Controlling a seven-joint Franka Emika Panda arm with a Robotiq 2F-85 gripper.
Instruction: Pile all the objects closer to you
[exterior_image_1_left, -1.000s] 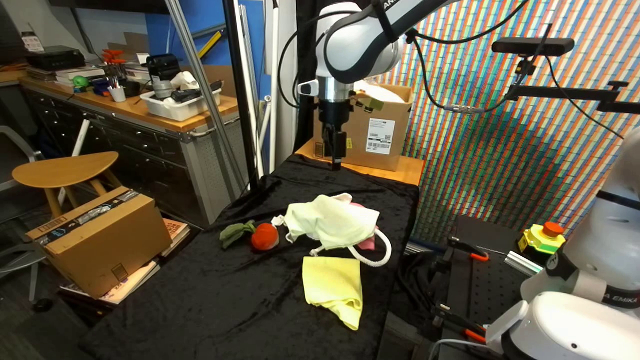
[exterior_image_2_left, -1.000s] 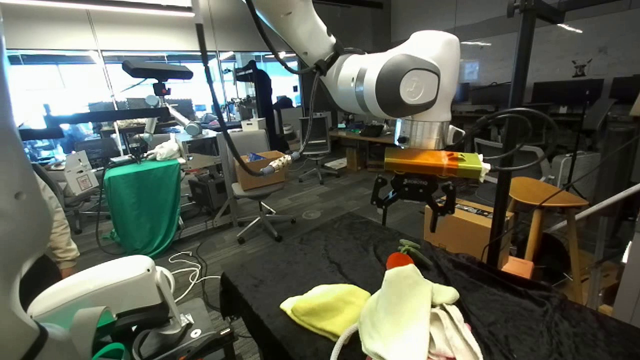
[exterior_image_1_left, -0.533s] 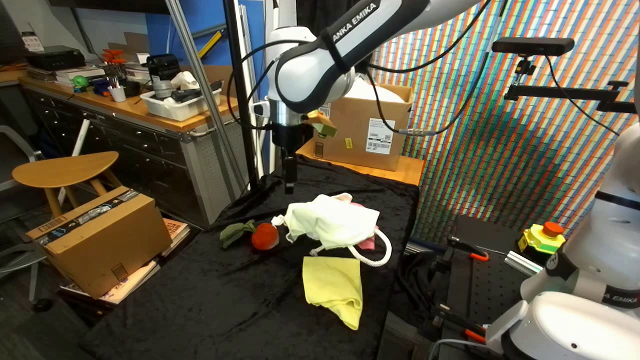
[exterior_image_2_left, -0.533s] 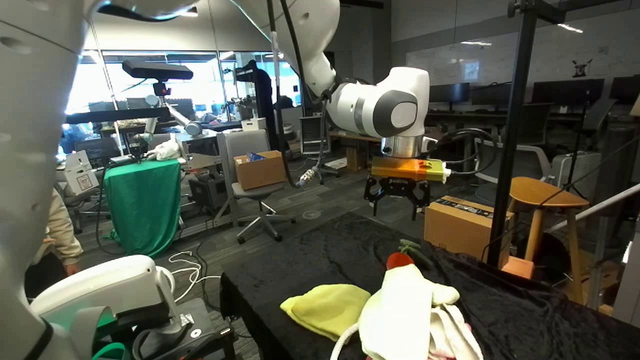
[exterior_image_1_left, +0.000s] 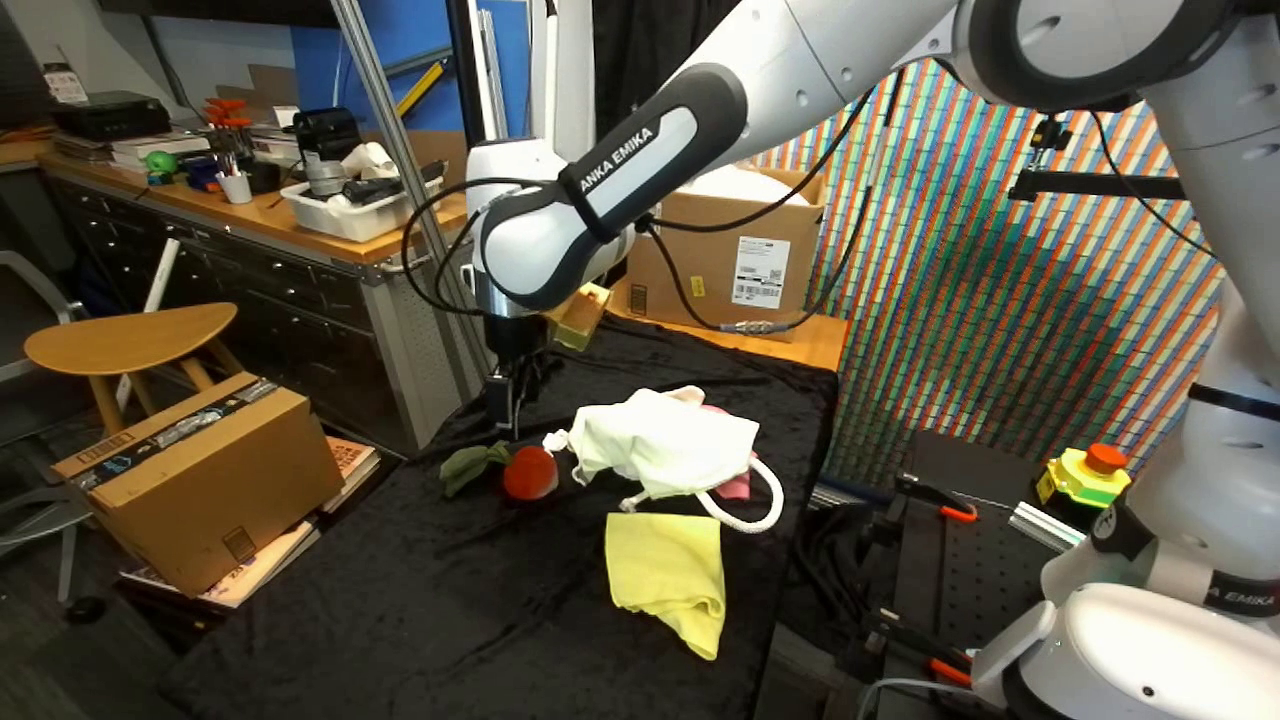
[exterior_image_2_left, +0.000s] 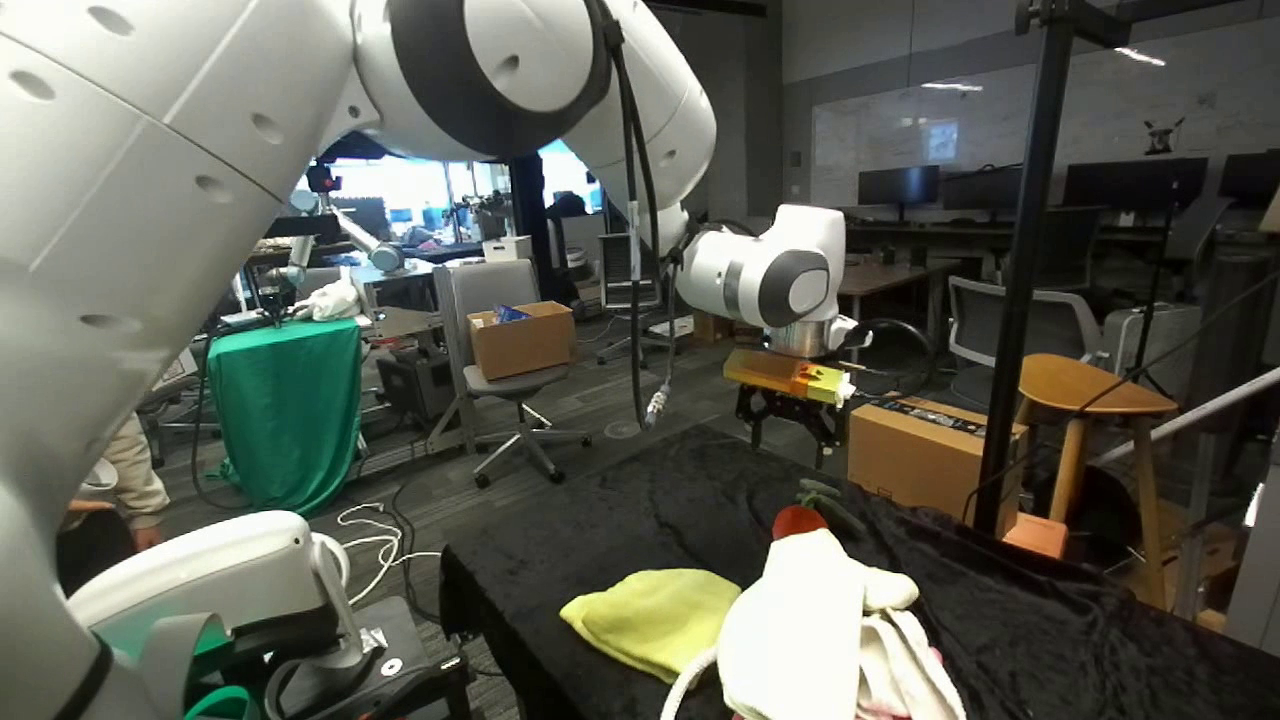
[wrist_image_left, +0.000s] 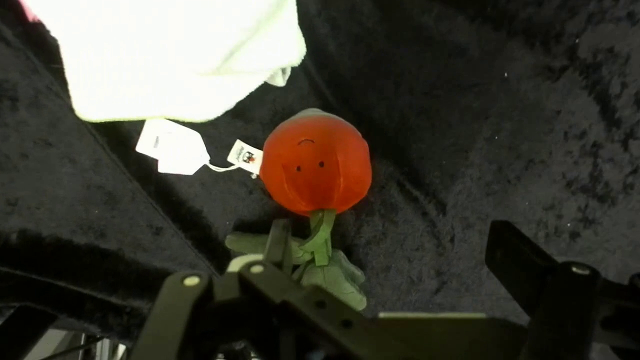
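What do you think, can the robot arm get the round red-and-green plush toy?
Probably yes: the black two-fingered gripper hangs open close by, and nothing lies on the plush toy.

a grey chair (exterior_image_2_left: 492, 284) stands on the dark grey floor (exterior_image_2_left: 603, 398), bright windows (exterior_image_2_left: 408, 180) beyond.

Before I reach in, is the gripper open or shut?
The gripper is open: its fingers stand wide apart in the wrist view, with nothing gripped between them.

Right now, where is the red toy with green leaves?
The red toy lies near the middle of the wrist view, on the black table cover, below and right of the pale cloth.
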